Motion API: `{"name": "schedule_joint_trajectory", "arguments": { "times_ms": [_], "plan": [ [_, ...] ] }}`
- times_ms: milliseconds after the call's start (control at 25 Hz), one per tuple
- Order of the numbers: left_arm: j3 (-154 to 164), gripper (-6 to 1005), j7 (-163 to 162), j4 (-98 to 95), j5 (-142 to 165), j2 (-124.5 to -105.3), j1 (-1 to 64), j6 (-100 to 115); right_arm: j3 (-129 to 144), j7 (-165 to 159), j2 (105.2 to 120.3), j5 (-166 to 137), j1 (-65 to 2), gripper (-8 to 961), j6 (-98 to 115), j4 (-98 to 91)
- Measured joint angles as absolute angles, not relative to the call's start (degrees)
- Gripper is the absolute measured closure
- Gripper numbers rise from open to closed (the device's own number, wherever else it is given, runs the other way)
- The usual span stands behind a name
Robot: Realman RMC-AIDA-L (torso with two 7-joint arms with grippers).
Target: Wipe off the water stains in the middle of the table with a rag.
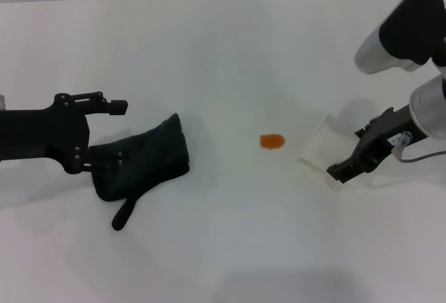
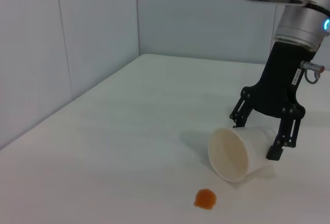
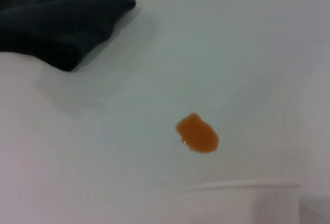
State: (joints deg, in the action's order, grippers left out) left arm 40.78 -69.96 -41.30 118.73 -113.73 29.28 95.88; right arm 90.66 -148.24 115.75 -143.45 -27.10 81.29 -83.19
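Observation:
The rag point(image 1: 150, 157), a dark, nearly black cloth with a narrow tail, lies on the white table point(image 1: 223, 254) at the left; one corner of it shows in the right wrist view point(image 3: 51, 23). My left gripper point(image 1: 120, 132) is open at the rag's left end, with its lower finger above the cloth. The water stain point(image 1: 272, 141) is a small orange blot in the middle of the table, a hand's width to the right of the rag. It also shows in the left wrist view point(image 2: 205, 199) and the right wrist view point(image 3: 197, 134).
A white translucent cup point(image 1: 319, 143) lies on its side just right of the stain, mouth toward it point(image 2: 232, 154). My right gripper point(image 1: 350, 153) holds its base end point(image 2: 256, 139). A grey wall runs behind the table's far edge.

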Motion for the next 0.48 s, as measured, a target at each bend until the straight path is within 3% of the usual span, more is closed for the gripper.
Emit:
{"name": "schedule_joint_trajectory", "arguments": {
  "times_ms": [480],
  "plan": [
    [40.8, 178, -70.0, -41.3, 118.7, -113.73, 29.3, 95.9, 90.8, -148.3, 115.75, -143.4, -27.4, 148, 81.2, -82.7]
  ]
}}
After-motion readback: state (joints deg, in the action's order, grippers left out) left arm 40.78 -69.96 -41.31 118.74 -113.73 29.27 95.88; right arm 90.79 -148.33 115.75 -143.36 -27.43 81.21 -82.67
